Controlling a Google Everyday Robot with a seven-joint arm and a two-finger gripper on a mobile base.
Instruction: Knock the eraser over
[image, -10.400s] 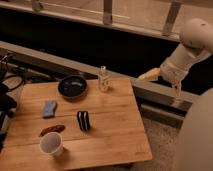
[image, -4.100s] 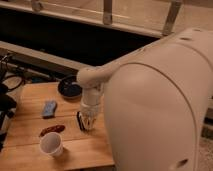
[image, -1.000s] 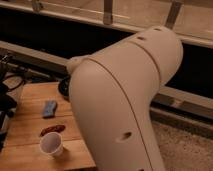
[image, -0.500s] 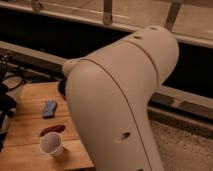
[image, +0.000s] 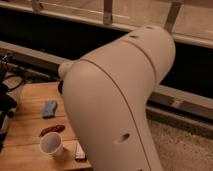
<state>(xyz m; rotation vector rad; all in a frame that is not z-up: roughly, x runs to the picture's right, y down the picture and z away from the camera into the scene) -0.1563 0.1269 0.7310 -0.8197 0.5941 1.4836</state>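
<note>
My arm's big white shell (image: 120, 100) fills most of the camera view and hides the gripper. A small dark block with a pale stripe, the eraser (image: 80, 152), peeks out at the shell's lower left edge. It is on the wooden table (image: 27, 150), just right of the white cup (image: 51, 144) and near the front edge. It looks low and lying down, but part of it is hidden by the arm.
A light-blue squarish pad (image: 49, 108) lies on the table's left part. A reddish-brown elongated object (image: 52, 130) lies between the pad and the cup. Dark gear (image: 6, 100) sits off the table's left edge. A ledge and railing run behind.
The arm has swung from the right in front of the camera and now covers the table's middle. The eraser stood mid-table earlier and now shows closer to the front edge. The eraser came into view in the last second.
</note>
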